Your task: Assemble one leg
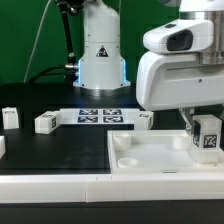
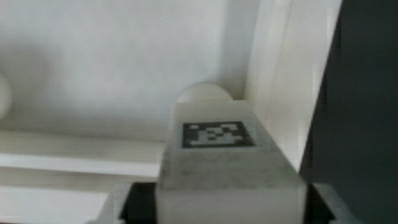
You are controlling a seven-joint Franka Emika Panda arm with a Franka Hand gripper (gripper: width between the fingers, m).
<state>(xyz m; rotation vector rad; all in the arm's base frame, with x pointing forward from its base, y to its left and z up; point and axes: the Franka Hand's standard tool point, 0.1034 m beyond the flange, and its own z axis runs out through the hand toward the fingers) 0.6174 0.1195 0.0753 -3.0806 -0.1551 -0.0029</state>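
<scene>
Four legs are showing in the exterior view. One leg is standing upright in the gripper, over the tabletop near its corner on the exterior view's right. Three loose legs are lying well apart on the black table: one and another toward the exterior view's left, and a third just behind the tabletop's far edge. A white scrap is being cut off by the exterior view's left edge, and what it is cannot be told.

There is one tabletop, with three round sockets showing, two on its left side in that view and one just beside the held leg. Its right end is running out of the picture. One marker board is lying behind it, its four tags showing. One arm is reaching in from the exterior view's right and covering the scene behind it.

In the wrist view the gripper is clamping the leg, with the dark fingers pressing on both sides and one tag facing the camera. The leg's lower end is hidden there, so whether it is touching the tabletop cannot be told.
</scene>
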